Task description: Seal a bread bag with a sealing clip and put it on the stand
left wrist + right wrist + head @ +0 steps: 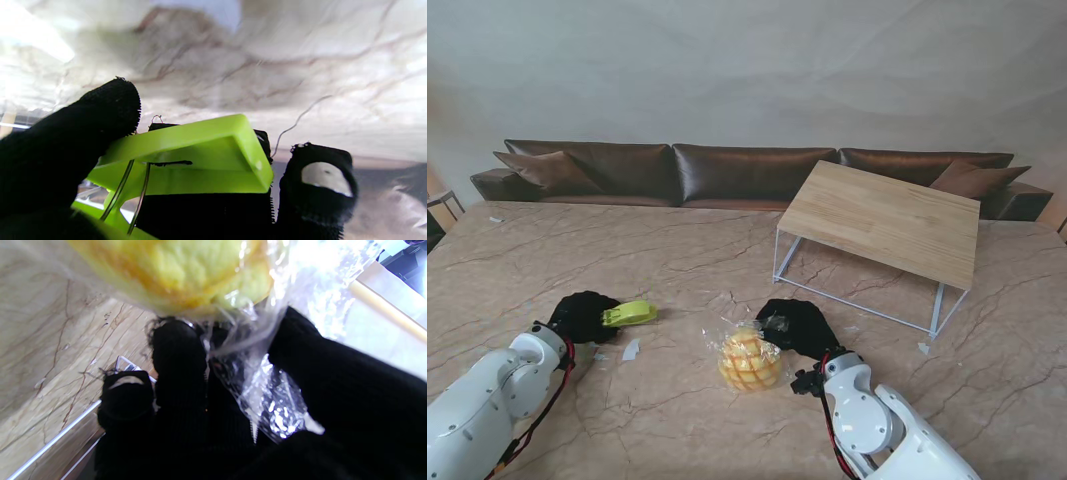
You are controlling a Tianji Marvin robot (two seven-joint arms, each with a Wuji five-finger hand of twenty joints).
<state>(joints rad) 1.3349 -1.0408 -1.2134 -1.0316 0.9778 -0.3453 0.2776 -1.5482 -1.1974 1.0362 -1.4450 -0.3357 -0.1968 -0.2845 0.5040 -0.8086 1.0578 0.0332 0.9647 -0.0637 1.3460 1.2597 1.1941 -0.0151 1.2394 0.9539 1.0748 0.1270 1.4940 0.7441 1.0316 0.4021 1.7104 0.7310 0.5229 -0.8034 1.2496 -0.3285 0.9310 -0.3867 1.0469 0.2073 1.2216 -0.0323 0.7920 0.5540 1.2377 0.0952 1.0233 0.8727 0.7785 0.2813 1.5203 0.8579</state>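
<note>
Both arms come in from the near corners, black-gloved hands working low over the marble table.

Right hand: fingers pinched on the gathered neck of the bread bag. Right wrist view shows twisted clear film clamped between thumb and fingers, bun just off the fingertips. Bag sits just to the inner side of that hand, apparently on the table.

Left hand: closed on the sealing clip, lime green, nose sticking out past the fingertips toward the bag. Left wrist view: thumb pressing the clip's upper arm, wire spring visible. Can't tell if the clip mouth is sprung open.

Stand: wood top on white wire legs, beyond the right hand, well apart from the bag.

Handling read:
- Bag light, film thin, slick and crinkly, likely to slip out of a loose pinch.
- Bun soft, so don't squeeze the body.
- Hold at the twisted neck only; clip goes on between bun and fingers.
- Clip is rigid plastic and needs a firm squeeze on the tail.
</note>
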